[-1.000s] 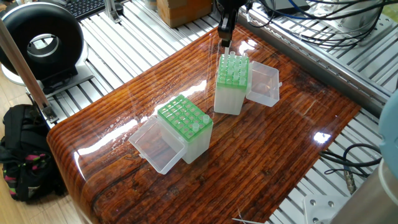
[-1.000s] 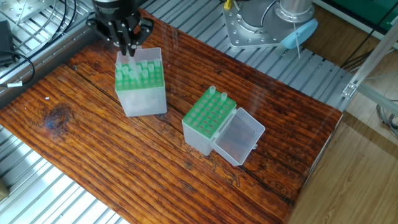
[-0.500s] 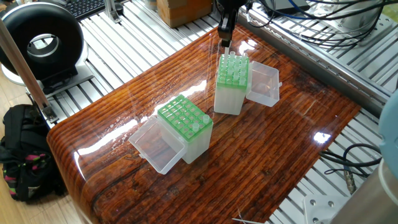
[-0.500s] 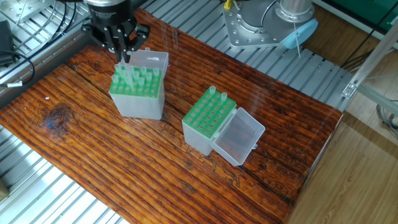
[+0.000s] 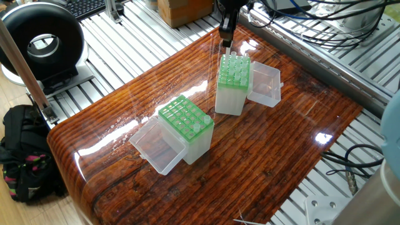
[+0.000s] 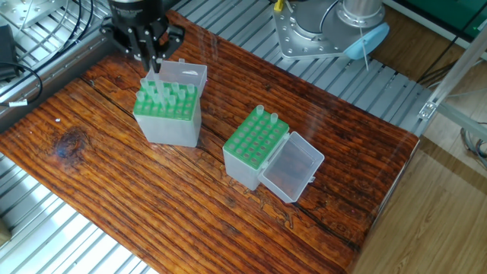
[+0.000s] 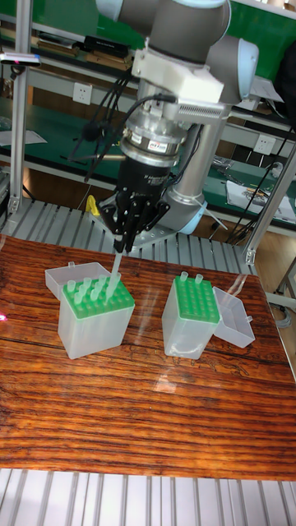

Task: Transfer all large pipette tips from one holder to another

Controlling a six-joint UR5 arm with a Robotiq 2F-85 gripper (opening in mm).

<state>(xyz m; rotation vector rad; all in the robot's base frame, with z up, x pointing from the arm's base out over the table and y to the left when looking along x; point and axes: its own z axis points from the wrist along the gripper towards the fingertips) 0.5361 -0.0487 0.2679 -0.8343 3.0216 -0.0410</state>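
My gripper [image 7: 121,242] is shut on one large pipette tip [image 7: 116,263], a translucent cone hanging point-down just over a green rack [image 7: 96,301]. That rack [image 6: 167,106] holds several more tips standing upright in its holes. It shows in the one fixed view as the far rack [image 5: 233,72], with my gripper [image 5: 226,39] right above its back edge. The second green rack [image 6: 256,141] carries two tips [image 6: 266,116] at one corner, and is also seen as the near rack [image 5: 184,119].
Each rack has a clear hinged lid lying open beside it: one lid [image 5: 266,84], the other lid [image 5: 156,147]. A black round device [image 5: 42,44], a backpack [image 5: 22,153] and a cardboard box [image 5: 184,9] stand off the wooden table [image 5: 275,150]. Cables run along the far side.
In the other fixed view the rack under my gripper shifted down and left, and its lid came further into view behind it. My gripper moved slightly. The one fixed view shows no difference.
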